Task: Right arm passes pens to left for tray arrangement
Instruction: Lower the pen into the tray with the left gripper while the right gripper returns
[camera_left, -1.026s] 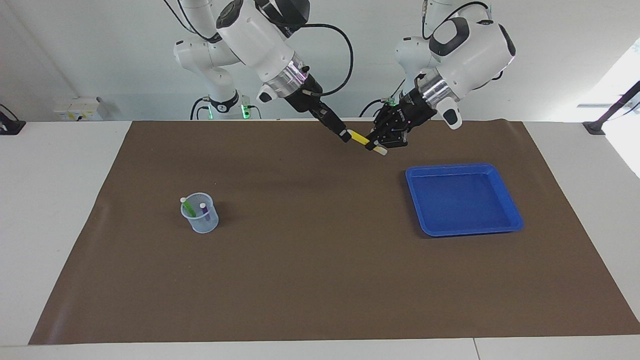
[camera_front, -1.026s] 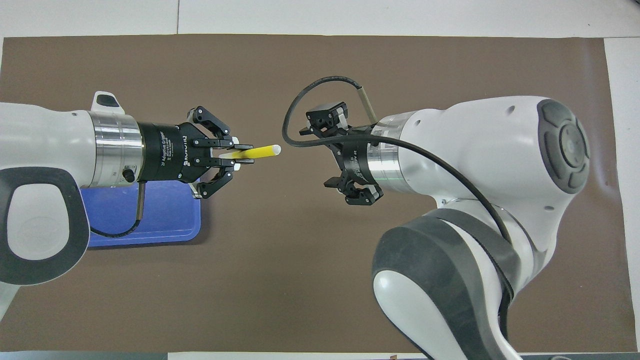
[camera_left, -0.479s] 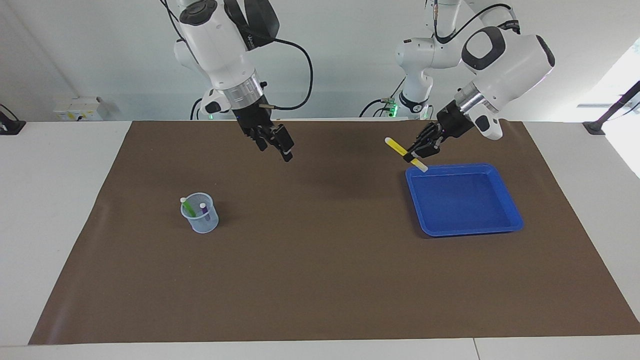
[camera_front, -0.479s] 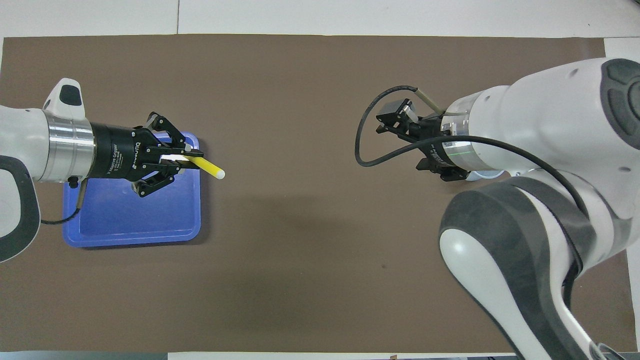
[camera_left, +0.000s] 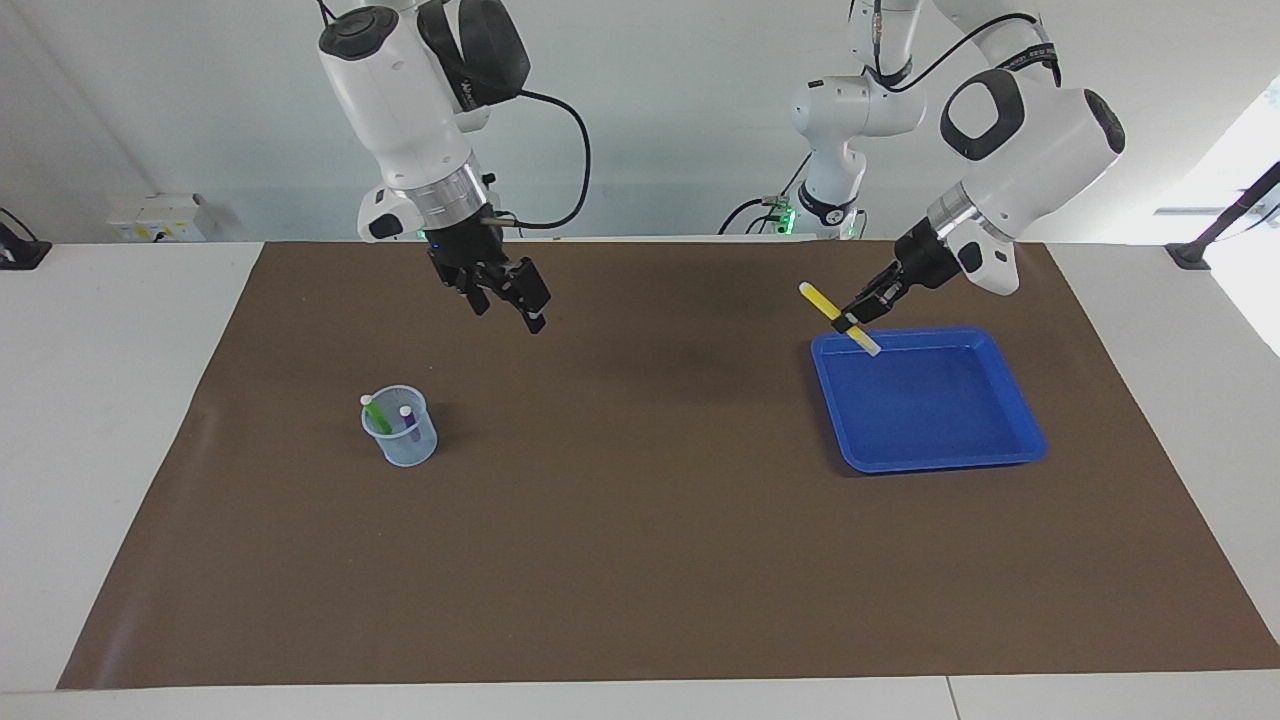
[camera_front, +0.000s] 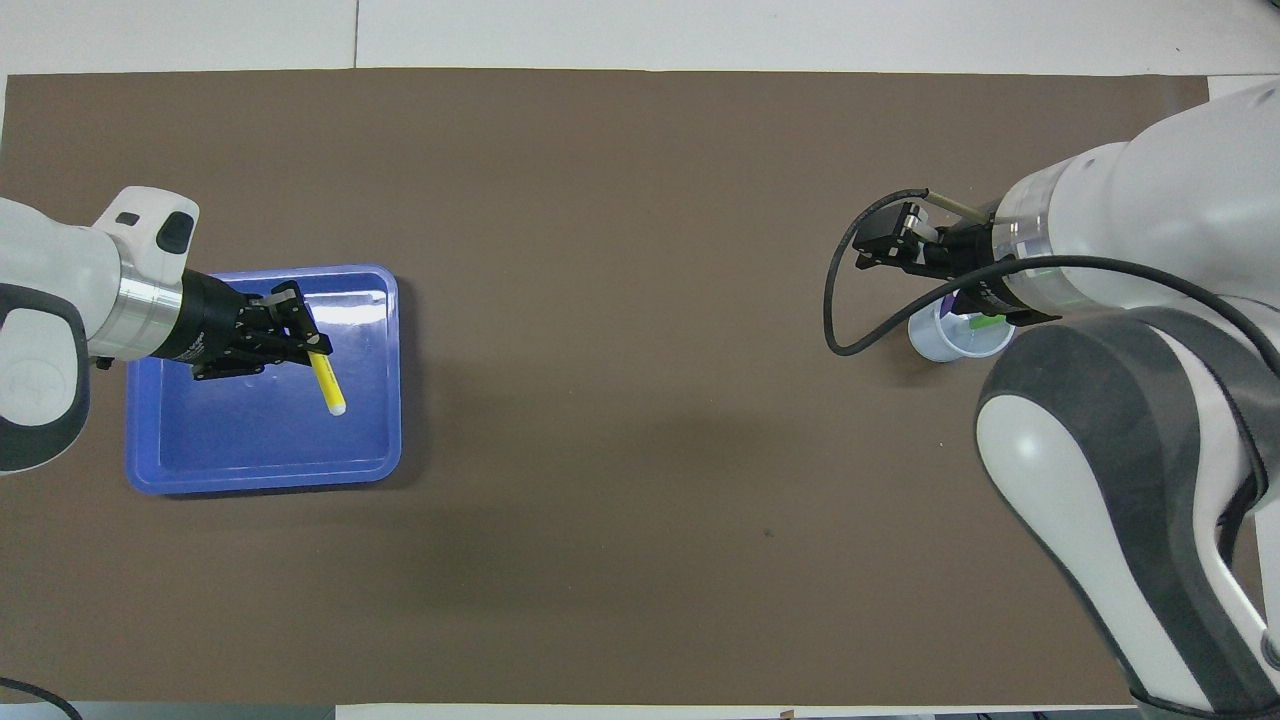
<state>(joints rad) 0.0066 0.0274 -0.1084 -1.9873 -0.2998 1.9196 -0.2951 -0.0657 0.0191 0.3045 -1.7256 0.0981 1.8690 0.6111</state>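
- Facing view: left end effector (camera_left: 853, 322) clamped on the yellow pen (camera_left: 836, 315), raised over the blue tray's (camera_left: 940, 457) rim nearest the robots.
- Right end effector (camera_left: 510, 300) — jaws apart, nothing held — raised over the brown mat (camera_left: 640, 560).
- Green pen (camera_left: 377, 414) and purple pen (camera_left: 409, 420) stand in the clear plastic cup (camera_left: 402, 447), toward the right arm's end of the bench.

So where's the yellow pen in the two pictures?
Facing view: the yellow pen is held up in the left gripper, over the blue tray's edge nearest the robots.
Overhead view: the same pen hangs over the tray.
Shared landmark: the blue tray.
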